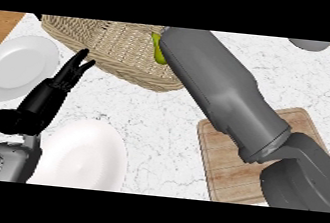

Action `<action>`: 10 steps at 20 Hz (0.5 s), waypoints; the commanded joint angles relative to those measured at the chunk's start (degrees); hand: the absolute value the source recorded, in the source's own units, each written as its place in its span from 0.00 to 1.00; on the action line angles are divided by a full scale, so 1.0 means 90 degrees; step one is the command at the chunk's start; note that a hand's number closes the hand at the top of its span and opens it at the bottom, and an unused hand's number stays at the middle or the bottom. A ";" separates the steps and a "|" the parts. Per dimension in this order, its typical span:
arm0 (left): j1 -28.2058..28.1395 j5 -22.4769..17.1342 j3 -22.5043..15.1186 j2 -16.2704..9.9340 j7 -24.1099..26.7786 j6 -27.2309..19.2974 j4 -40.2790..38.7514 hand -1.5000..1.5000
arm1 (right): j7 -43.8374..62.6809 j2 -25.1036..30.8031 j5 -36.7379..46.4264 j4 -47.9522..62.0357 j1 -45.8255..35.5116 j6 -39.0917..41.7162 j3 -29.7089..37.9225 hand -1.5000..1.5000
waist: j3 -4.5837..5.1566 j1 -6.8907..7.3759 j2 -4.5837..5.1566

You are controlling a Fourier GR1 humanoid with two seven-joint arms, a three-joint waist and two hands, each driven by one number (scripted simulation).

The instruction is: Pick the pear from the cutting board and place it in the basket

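Marble counter [160, 118] filled the view, wood showing at both upper corners. Right forearm [222, 94] ran diagonally from lower right up over the wicker basket [115, 43]; the right hand itself was hidden beyond the forearm's far end, so whether it was closed on anything could not be told. Basket sat at the back centre of the counter. Cutting board [226, 164] lay at lower right, partly under the arm, with no pear on its visible surface. Two white plates: one [82, 158] at lower left, one [13, 66] at the left edge. Left hand [72, 72] rested at left, fingers straight and up, holding nothing. A grey object [308, 44] showed at the top right edge, unidentified. Pear [159, 50]: only a yellow-green sliver visible against the forearm's edge, over the basket's interior. Risk, as judged: a release made near the right-hand rim could let the pear strike the wicker and roll out onto the counter; the forearm also sat close to the basket and might nudge it on withdrawal.
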State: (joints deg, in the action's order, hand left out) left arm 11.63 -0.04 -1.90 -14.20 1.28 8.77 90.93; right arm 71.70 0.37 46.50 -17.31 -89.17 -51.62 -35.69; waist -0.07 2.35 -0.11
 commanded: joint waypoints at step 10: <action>-0.0086 -0.0008 0.0115 0.0028 -0.0375 -0.0080 -0.0021 0.50 | 0.1213 -0.0038 0.0801 0.0543 0.0447 -0.1941 0.0131 0.00 | 0.0006 -0.0228 -0.0004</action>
State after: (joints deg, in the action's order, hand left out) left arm 10.85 -0.37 -0.75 -14.34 0.43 8.59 91.81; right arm 71.26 0.46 52.31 -13.73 -85.29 -59.74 -36.00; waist -0.17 0.76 -0.44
